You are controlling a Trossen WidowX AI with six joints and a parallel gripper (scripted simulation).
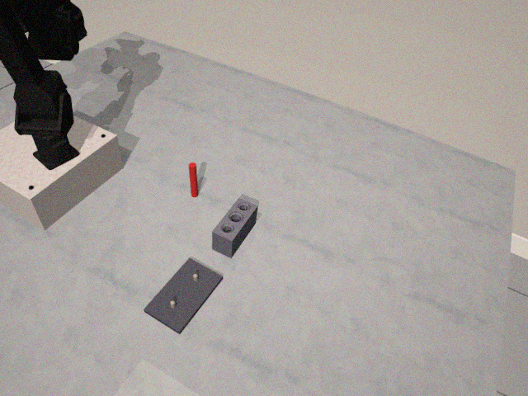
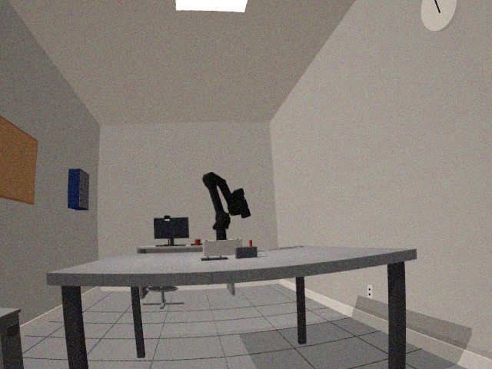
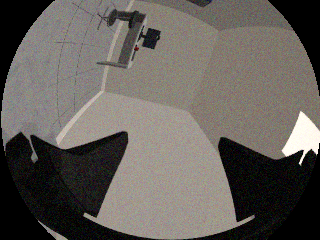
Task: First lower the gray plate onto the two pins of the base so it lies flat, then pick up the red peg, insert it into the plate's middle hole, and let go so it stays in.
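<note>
Gray marbled table [image 1: 341, 272] [image 2: 238, 277], pale walls around. Hand [image 3: 175, 140] is spread, nothing between the fingers, raised away from the parts. Red peg [image 1: 193, 180] [image 2: 250, 243] stands upright on the table, near the gray three-hole block [image 1: 230, 238] [image 2: 246, 252], the plate to be lowered. Block sits just beside the dark two-pin base [image 1: 185, 294] [image 2: 214, 258], off its pins. Both pins point up, bare.
</note>
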